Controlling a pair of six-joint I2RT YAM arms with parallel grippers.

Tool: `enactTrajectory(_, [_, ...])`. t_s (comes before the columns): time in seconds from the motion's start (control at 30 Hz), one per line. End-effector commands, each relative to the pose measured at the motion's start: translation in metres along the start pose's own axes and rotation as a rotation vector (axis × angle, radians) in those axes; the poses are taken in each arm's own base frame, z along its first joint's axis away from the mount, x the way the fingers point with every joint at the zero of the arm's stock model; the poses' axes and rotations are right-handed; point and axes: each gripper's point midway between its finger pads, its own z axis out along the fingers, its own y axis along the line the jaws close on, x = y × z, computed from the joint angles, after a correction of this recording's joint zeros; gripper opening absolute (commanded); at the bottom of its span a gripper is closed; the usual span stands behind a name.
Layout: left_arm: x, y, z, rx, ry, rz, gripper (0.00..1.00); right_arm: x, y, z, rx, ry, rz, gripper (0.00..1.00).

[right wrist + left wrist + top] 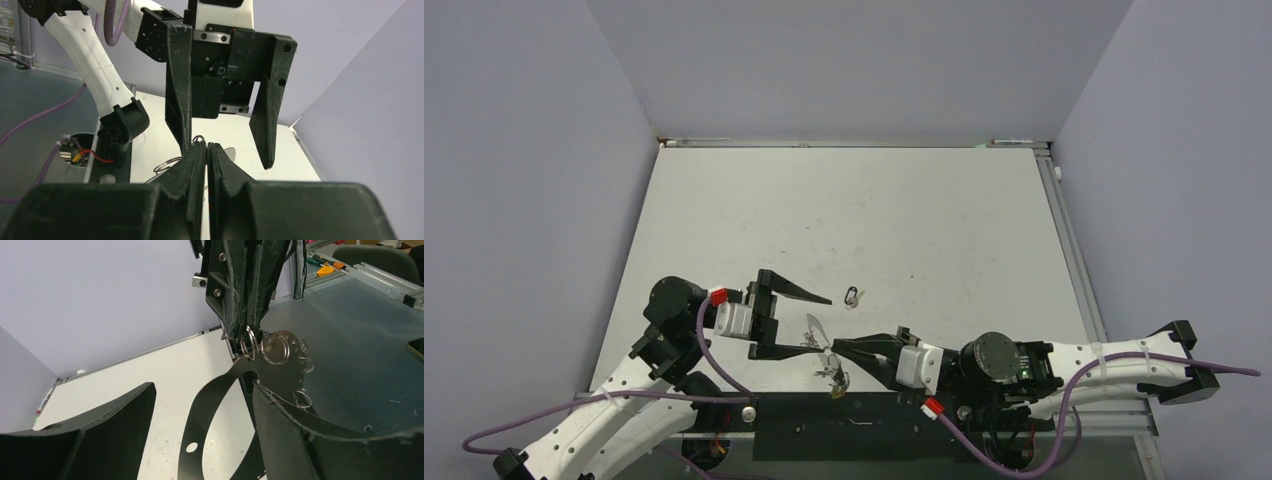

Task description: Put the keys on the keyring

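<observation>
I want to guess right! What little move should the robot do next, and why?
Probably close the left claw on the keyring's flat band. That claw is open and empty, while the right claw pinches the keyring, empty split rings dangling.

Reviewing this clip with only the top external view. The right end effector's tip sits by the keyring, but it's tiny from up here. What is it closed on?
Observer: In the left wrist view, the right end effector is closed on the keyring at its upper end, among wire split rings.
Operator: And the left end effector?
Observer: Open. The keyring, a flat band with a small punched hole, stands between its fingers.
</observation>
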Motion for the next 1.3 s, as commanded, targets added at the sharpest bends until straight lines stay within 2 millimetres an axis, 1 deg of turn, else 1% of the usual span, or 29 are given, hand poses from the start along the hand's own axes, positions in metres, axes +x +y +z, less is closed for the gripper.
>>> enactTrajectory(0.0, [-0.003, -0.002, 0.006, 0.044, -0.008, 0.002, 0.64, -0.044, -0.019, 0.002, 0.04, -0.126, 0.041, 0.05])
enactTrajectory(0.13, [-0.003, -0.004, 0.008, 0.065, -0.011, 0.0, 0.58, -0.04, -0.02, 0.003, 0.047, -0.118, 0.042, 0.05])
enactTrajectory(0.53, [0.003, -0.021, 0.011, 0.155, -0.003, -0.116, 0.51, -0.031, -0.024, 0.009, 0.052, -0.095, 0.039, 0.05])
enactTrajectory(0.63, [0.004, -0.022, 0.012, 0.17, 0.0, -0.142, 0.49, -0.029, -0.025, 0.01, 0.051, -0.089, 0.041, 0.05])
enactTrajectory(0.83, [0.005, -0.024, 0.012, 0.178, 0.002, -0.148, 0.32, -0.028, -0.028, 0.012, 0.05, -0.093, 0.044, 0.05])
enactTrajectory(0.93, [0.006, -0.024, 0.012, 0.178, 0.003, -0.15, 0.3, -0.026, -0.028, 0.013, 0.048, -0.089, 0.046, 0.05])
enactTrajectory(1.0, [0.006, -0.025, 0.011, 0.177, 0.002, -0.152, 0.32, -0.023, -0.027, 0.013, 0.045, -0.084, 0.049, 0.05])
enactTrajectory(1.07, [0.005, -0.026, 0.011, 0.175, 0.001, -0.155, 0.39, -0.02, -0.026, 0.014, 0.043, -0.077, 0.051, 0.05])
enactTrajectory(1.13, [0.005, -0.026, 0.011, 0.176, -0.002, -0.157, 0.43, -0.017, -0.027, 0.014, 0.046, -0.072, 0.055, 0.05])
enactTrajectory(1.2, [0.003, -0.027, 0.01, 0.181, -0.005, -0.16, 0.42, -0.015, -0.028, 0.014, 0.051, -0.068, 0.06, 0.05])
enactTrajectory(1.23, [0.003, -0.028, 0.01, 0.184, -0.007, -0.161, 0.4, -0.014, -0.028, 0.014, 0.053, -0.067, 0.063, 0.05])
enactTrajectory(1.27, [0.002, -0.028, 0.01, 0.186, -0.009, -0.162, 0.35, -0.016, -0.025, 0.015, 0.033, -0.079, 0.063, 0.05])
